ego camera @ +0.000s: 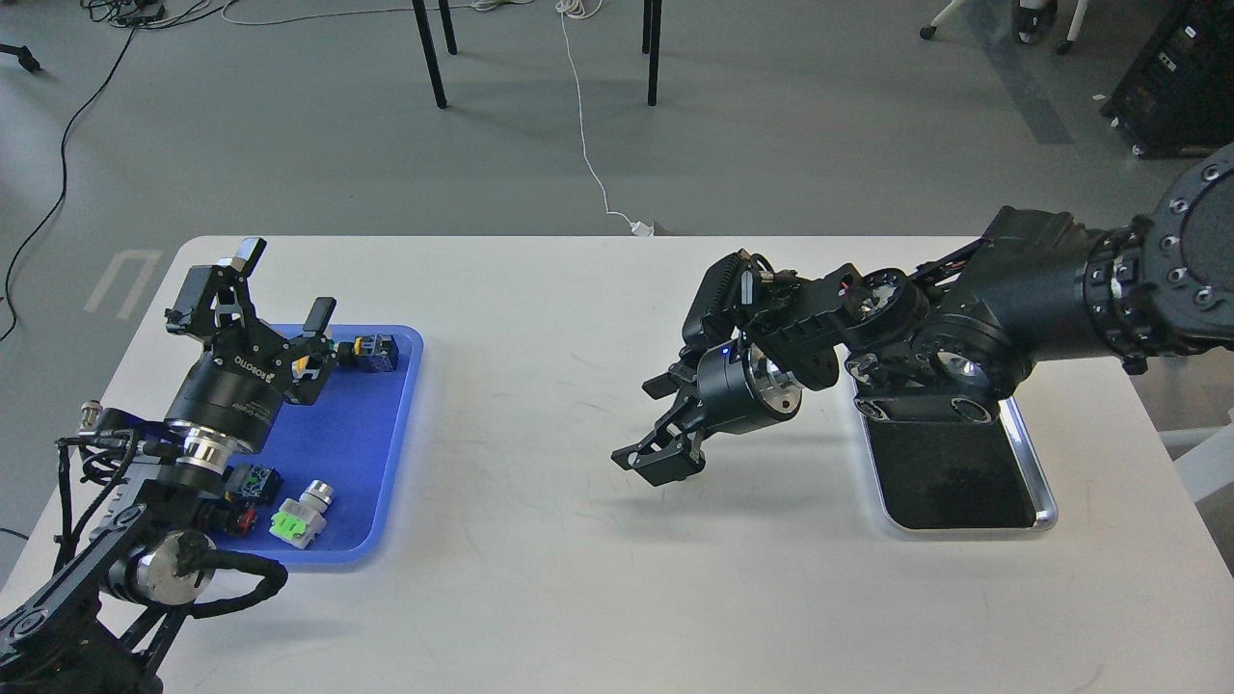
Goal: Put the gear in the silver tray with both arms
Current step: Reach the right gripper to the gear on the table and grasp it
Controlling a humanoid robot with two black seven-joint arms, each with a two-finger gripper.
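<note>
Left gripper point(275, 289) fingers spread upward, right gripper point(654, 429) fingers parted, angled down

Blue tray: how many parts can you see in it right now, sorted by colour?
Blue tray, visible parts:
Yellow-and-black: 1
Green-and-grey: 1
Dark with green and blue: 1
Black-and-red: 1
Total: 4. The left arm may hide more.
</note>
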